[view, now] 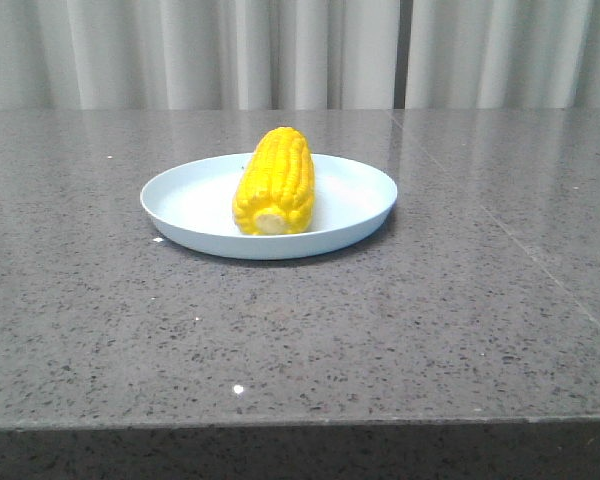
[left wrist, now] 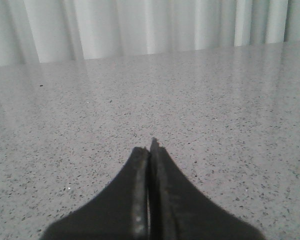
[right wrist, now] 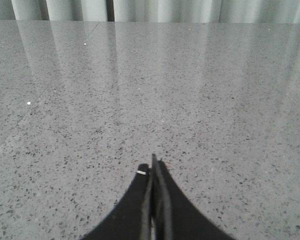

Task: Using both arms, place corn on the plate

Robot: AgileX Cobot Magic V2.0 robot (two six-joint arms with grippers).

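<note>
While the round, shallow, pale blue-white plate (view: 355, 195) stands on the desk, the bright yellow corn cob (view: 275, 182) lies inside it, at about the plate's middle. The cob points away from the front camera, and its pale round stub end faces the viewer, close to the near rim. Nothing else is in the plate, and the cob stays fully within the low raised rim.

The dark grey speckled stone desk (view: 430, 330) has a polished surface that reflects the light softly. A thin seam runs across it on the right side, and a few small white specks lie on it, one near the front edge and one beside the plate. Behind the desk hangs a pale grey pleated curtain (view: 300, 50) that fills the whole background.

No writing or label can be read anywhere.

The black left end effector (left wrist: 150, 150) has its two fingers pressed together with nothing between them, above bare desk. The black right end effector (right wrist: 153, 167) is closed and empty in the same way.
</note>
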